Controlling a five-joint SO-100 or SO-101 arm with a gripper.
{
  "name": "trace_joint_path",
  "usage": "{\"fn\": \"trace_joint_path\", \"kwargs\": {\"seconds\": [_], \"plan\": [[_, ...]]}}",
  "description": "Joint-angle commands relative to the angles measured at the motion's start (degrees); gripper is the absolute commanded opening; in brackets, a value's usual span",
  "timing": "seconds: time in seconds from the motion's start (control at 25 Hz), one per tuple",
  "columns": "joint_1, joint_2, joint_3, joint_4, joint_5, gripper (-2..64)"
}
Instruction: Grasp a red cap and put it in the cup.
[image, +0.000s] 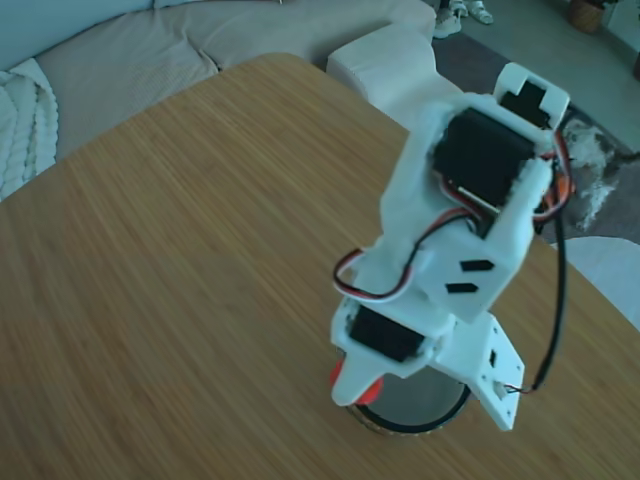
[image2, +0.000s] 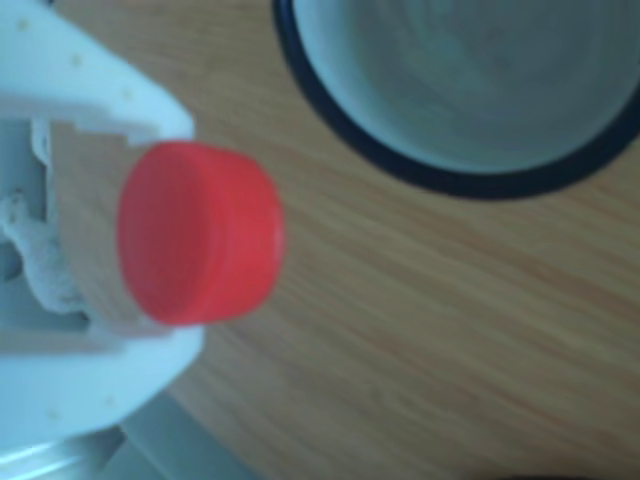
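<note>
Other view showed the white plastic gripper (image2: 175, 240) pinching the small round red plastic cap (image2: 200, 235) by its sides, above the wooden tabletop (image2: 420, 330), just left of the black-rimmed round cup (image2: 440, 178). It looked light, stiff and a bit slippery.

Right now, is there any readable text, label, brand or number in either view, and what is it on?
None readable. The red cap held in the gripper is plain, the cup shows no print, and the white arm and wooden table carry no visible lettering.
</note>
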Motion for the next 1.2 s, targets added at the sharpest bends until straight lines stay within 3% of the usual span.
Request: {"fn": "trace_joint_path", "kwargs": {"seconds": [0.0, 0.76, 1.16], "plan": [[0.1, 1.1, 0.5, 2.0, 0.1, 9.9], [-8.4, 2.0, 1.0, 3.6, 0.3, 9.5], [-6.6, 2.0, 5.8, 4.0, 1.4, 9.3]]}}
